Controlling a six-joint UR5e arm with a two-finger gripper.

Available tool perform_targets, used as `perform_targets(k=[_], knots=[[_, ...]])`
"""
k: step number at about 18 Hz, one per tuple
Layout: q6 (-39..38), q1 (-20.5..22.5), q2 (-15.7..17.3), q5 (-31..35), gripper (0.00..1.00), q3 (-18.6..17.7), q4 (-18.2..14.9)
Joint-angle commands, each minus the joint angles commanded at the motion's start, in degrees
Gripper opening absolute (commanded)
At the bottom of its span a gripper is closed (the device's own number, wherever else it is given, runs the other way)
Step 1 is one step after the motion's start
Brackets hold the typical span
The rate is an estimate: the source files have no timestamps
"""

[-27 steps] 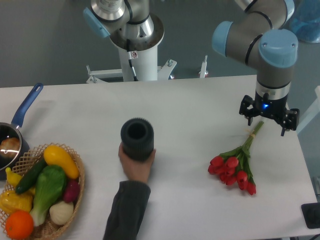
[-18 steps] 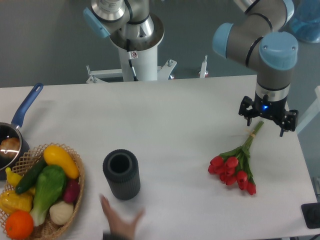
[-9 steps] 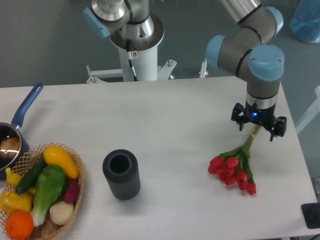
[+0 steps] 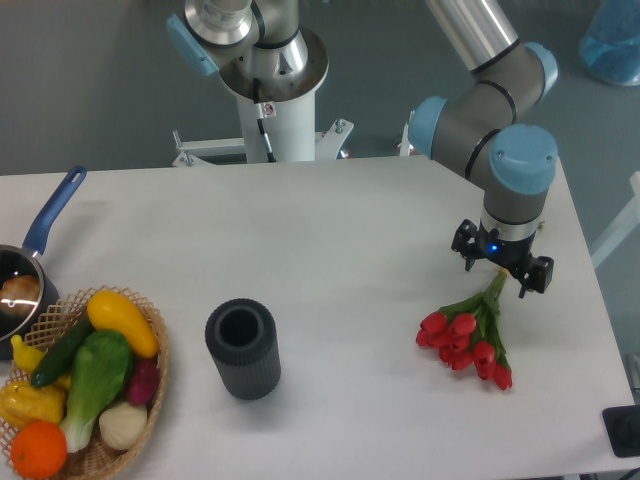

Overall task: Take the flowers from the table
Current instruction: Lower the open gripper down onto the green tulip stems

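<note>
Item: flowers (image 4: 468, 333); bunch of red tulip buds with green stems and leaves, lying flat on the white worktop (image 4: 360, 230) toward its right side; buds point toward the near edge, stem ends point away and up toward the arm.

Item: end effector (image 4: 502, 262); fingers spread apart, released, holding nothing; poised directly over the stems, fingers to either side of them; whether the tips already touch the worktop cannot be told.

Other items: dark ribbed cylinder (image 4: 242, 349), upright, well apart to the left; wicker basket (image 4: 142, 417) of vegetables at the left near corner; blue-handled pan (image 4: 32, 262) at the left edge.

Risks, as judged:
- grip falls partway along the stems, so the heavier bud end may droop or swing and the bunch slip out on lifting;
- stems lie flat and thin, so too shallow a descent could close on air, while too deep a one could press the fingertips into the worktop;
- the bunch is tied with a band round the stems, but a closing finger may still catch only some stems;
- a closing finger may push the stems sideways rather than trap them.
</note>
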Motion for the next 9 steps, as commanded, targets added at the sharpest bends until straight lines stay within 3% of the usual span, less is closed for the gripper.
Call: perform_targets(k=[9], knots=[[0.3, 0.3, -5.5, -1.0, 1.0, 1.1, 0.3]])
